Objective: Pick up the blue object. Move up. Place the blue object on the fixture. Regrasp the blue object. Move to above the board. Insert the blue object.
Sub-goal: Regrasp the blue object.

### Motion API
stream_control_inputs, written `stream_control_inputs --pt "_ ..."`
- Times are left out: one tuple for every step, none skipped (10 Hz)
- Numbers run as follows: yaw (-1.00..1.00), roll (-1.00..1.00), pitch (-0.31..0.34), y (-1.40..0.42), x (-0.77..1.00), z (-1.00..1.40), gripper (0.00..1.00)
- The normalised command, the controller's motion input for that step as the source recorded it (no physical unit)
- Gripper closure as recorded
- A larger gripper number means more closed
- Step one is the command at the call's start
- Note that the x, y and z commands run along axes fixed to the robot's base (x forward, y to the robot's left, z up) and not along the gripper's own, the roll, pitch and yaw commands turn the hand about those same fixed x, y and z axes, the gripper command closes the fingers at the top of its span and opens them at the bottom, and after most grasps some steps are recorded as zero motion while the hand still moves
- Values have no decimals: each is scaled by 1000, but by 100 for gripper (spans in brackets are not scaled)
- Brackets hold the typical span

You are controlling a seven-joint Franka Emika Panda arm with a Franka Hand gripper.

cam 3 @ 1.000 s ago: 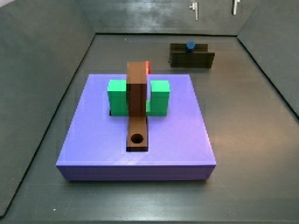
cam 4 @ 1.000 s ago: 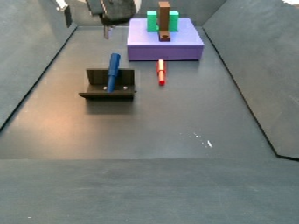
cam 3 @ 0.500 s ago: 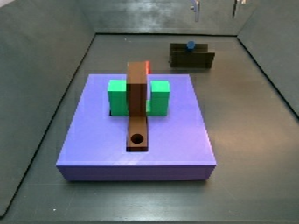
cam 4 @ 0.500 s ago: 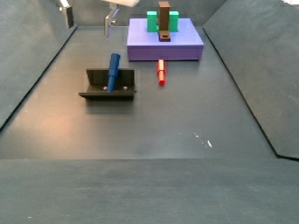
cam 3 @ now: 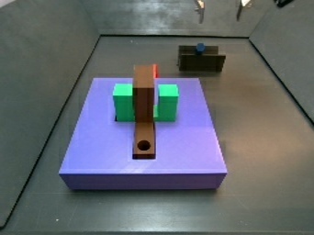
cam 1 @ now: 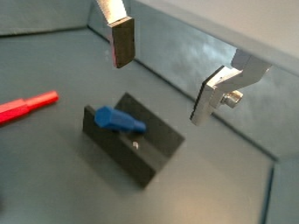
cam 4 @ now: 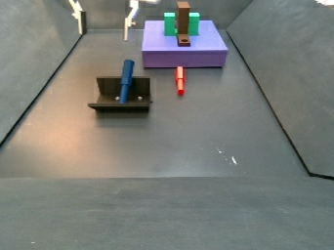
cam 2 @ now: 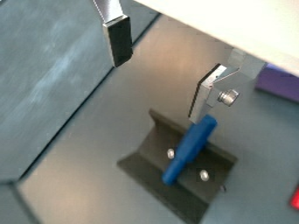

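Observation:
The blue object [cam 4: 127, 80] is a long peg that leans in the dark fixture [cam 4: 121, 100] on the floor. It also shows in a side view [cam 3: 199, 49] and in both wrist views [cam 1: 114, 119] [cam 2: 191, 149]. My gripper [cam 4: 104, 10] is open and empty, high above the fixture at the top of both side views [cam 3: 222, 6]. Nothing lies between its silver fingers [cam 1: 121, 42] [cam 2: 115, 39]. The purple board [cam 3: 147, 138] carries a green block [cam 3: 127, 101] and a brown bar [cam 3: 146, 110] with a hole.
A red peg [cam 4: 181, 80] lies on the floor between the fixture and the board, also in a wrist view [cam 1: 26, 107]. Grey walls enclose the floor on both sides. The fixture also shows in both wrist views [cam 1: 135, 147] [cam 2: 176, 168].
My gripper has come down slightly, still at the top of both side views. The blue object stays in the fixture.

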Motion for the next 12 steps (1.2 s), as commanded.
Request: stream_control_inputs --pt "483 1000 71 -20 -171 -94 0" --pt "469 1000 63 -40 -177 -114 0" --pt "443 1000 37 -74 -149 -166 0" --pt "406 1000 0 -94 -86 -229 0" --pt "269 811 -29 -100 0 -311 0" --pt "229 494 -134 -160 0 -343 0" --pt "151 306 -260 -166 91 -303 0" --pt "26 280 -263 -109 0 -237 0" --pt "0 266 -237 -69 0 -206 0" --pt "0 291 -220 -37 0 -197 0" --pt "0 391 -203 -29 -40 -223 0" --pt "0 317 -186 -14 -54 -243 0"
